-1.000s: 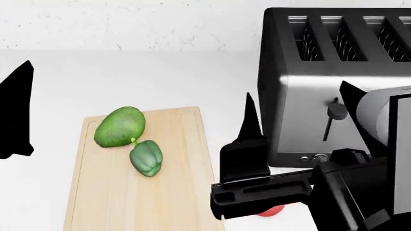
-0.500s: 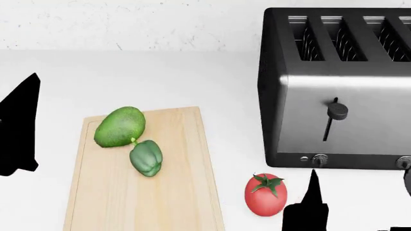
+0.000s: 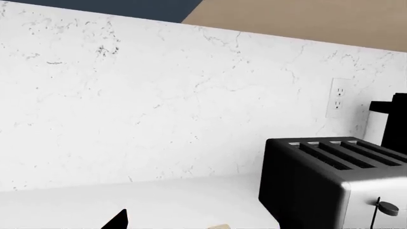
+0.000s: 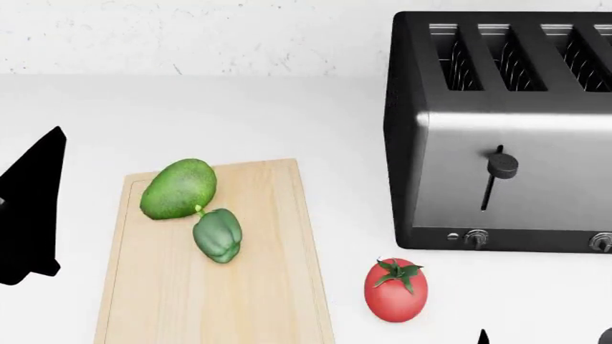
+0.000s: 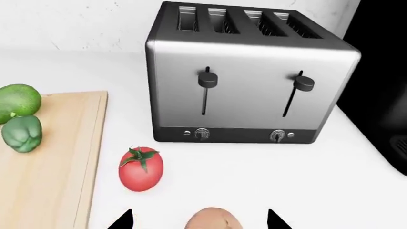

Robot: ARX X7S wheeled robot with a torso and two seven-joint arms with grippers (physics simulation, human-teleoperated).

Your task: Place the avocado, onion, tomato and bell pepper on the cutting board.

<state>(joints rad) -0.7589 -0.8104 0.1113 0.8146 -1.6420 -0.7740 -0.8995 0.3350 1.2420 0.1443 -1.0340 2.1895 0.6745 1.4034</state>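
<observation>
The avocado (image 4: pixel 179 188) and the bell pepper (image 4: pixel 218 234) lie touching on the far part of the cutting board (image 4: pixel 258 287). On the counter between the board and the toaster stands the tomato (image 4: pixel 395 289), also seen in the right wrist view as the tomato (image 5: pixel 140 169). The onion (image 5: pixel 213 220) rests on the counter nearer than the tomato, between the spread fingertips of my right gripper (image 5: pixel 198 223), which is open and not touching it. To the left of the board hangs my left gripper (image 4: pixel 34 215), open and holding nothing; one fingertip (image 3: pixel 119 220) shows.
A black and steel four-slot toaster (image 4: pixel 507 129) stands at the right, close behind the tomato. A white marbled wall (image 3: pixel 159 109) with an outlet (image 3: pixel 338 98) backs the counter. A black appliance (image 5: pixel 381 95) stands to the right of the toaster.
My right arm has drawn back out of the head view towards the lower right, uncovering the tomato. My left gripper has drifted slightly down and to the right.
</observation>
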